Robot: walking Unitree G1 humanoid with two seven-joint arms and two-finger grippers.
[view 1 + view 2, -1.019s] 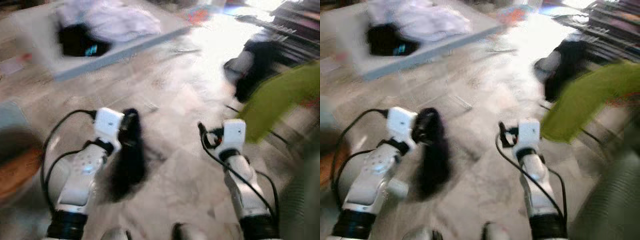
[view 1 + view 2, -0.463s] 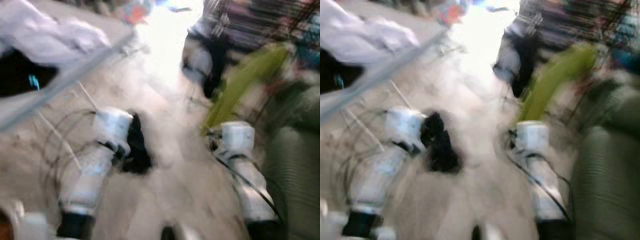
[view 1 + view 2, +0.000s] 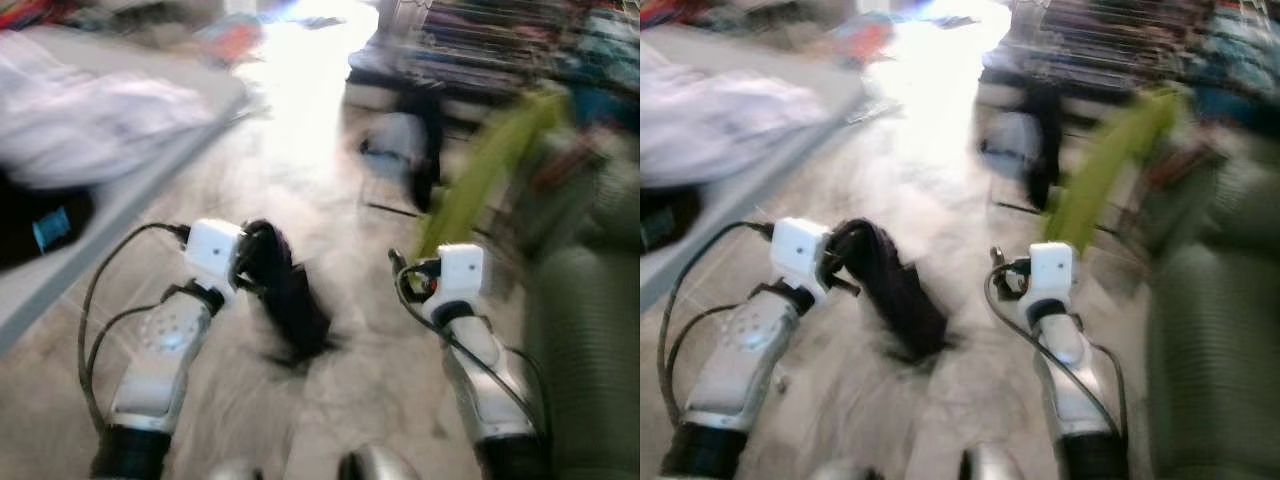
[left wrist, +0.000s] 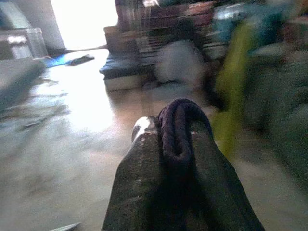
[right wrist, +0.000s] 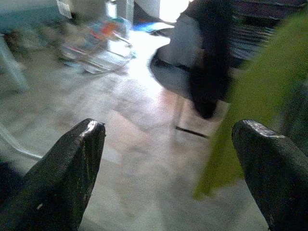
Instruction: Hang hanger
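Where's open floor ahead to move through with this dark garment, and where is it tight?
Bare floor runs ahead between the grey platform with its pale laundry and the rack. It is tight on the right: green cloth, dark hanging clothes, green sofa. Left gripper holds the dark garment; right gripper is open.

This is a lived-in room of a home. A bed (image 3: 120, 215) heaped with pale laundry (image 3: 90, 125) stands left, a green sofa (image 3: 590, 350) right. Clothes hang on a far rack (image 3: 480, 50).
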